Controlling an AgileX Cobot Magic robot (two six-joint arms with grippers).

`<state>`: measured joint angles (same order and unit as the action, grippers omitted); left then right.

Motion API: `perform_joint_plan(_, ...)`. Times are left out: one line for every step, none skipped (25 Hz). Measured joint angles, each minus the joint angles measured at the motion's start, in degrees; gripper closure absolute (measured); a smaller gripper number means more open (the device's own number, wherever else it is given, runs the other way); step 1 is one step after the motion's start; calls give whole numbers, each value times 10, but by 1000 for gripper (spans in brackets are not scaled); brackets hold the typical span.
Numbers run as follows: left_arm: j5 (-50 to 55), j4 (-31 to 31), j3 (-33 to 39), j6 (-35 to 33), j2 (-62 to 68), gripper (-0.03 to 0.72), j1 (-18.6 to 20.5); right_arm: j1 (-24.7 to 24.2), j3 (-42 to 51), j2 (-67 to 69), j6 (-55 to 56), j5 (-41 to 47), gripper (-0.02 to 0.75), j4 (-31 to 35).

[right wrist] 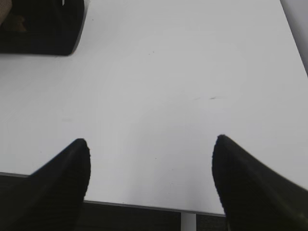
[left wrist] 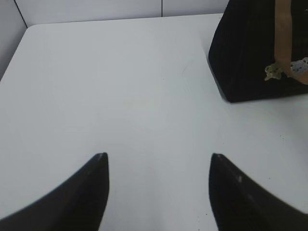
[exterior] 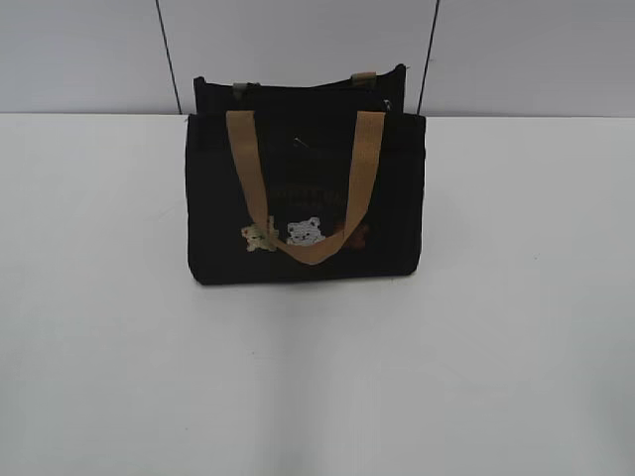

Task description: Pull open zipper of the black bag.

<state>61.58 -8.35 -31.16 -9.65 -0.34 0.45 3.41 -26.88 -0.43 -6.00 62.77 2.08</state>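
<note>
- Two claws, both released, nothing between the jaws: left gripper [left wrist: 159, 166] and right gripper [right wrist: 151, 149], each hovering over bare white table [exterior: 516, 347].
- One black bag [exterior: 303, 198], upright, ahead of both claws: forward-right of the left one, forward-left of the right one, well apart from each.
- Two tan handles [exterior: 308, 178]; the front one hangs over three bear patches [exterior: 304, 233].
- One zipper [exterior: 372, 84] along the bag's top edge; pull not discernible.
- Nothing blocks either claw's path to the bag.

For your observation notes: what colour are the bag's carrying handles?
Tan, on the handles of the black bag; clearest in the exterior view.
</note>
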Motion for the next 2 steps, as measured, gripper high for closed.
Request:
perform_joint_plan(0, 0, 0, 0, 0, 199, 0, 0, 0, 0, 0, 0, 143, 0)
perform_joint_plan(0, 0, 0, 0, 0, 199, 0, 0, 0, 0, 0, 0, 143, 0)
